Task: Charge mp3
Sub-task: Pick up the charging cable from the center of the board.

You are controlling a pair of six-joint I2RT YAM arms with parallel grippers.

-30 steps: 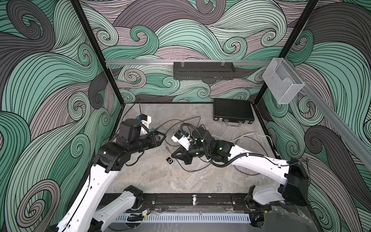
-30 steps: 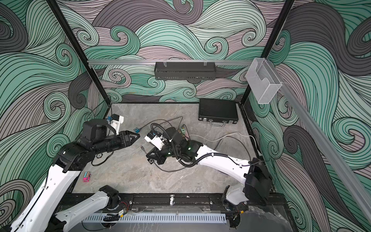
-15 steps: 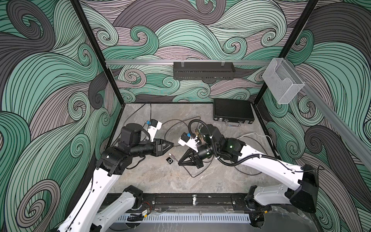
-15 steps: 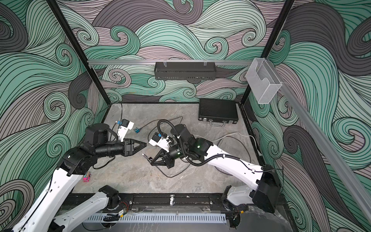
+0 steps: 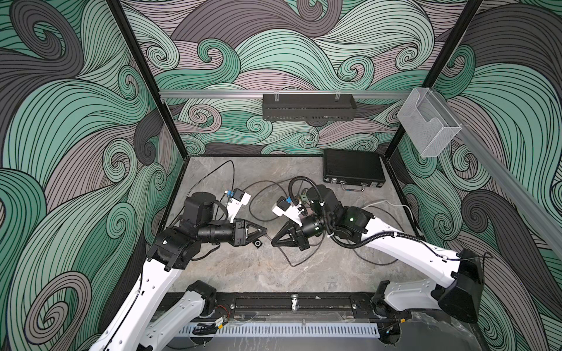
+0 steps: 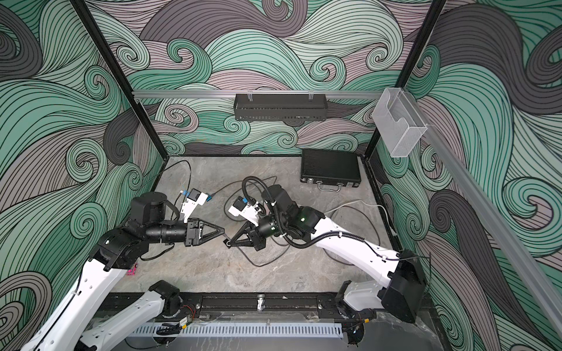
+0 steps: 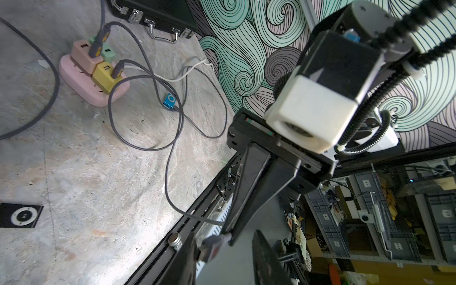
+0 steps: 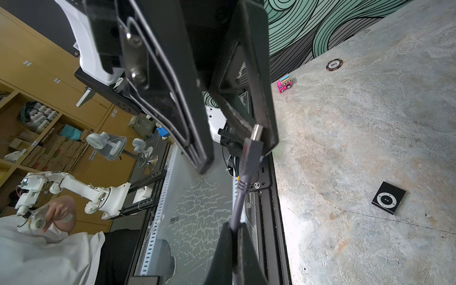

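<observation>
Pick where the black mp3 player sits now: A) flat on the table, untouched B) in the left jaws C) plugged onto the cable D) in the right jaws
A: the black mp3 player lies flat on the table with nothing touching it, and the cable ends in the air, not in it.

A robotics lab: parts shelves (image 7: 399, 237), spare arm (image 8: 76, 185).

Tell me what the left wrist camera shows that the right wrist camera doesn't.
Only the left wrist view shows the pink power strip, the blue mp3 player and the black case. Only the right wrist view shows the pink toy car and the poker chip. Both show the black mp3 player lying flat and the plug end of the grey cable.
</observation>
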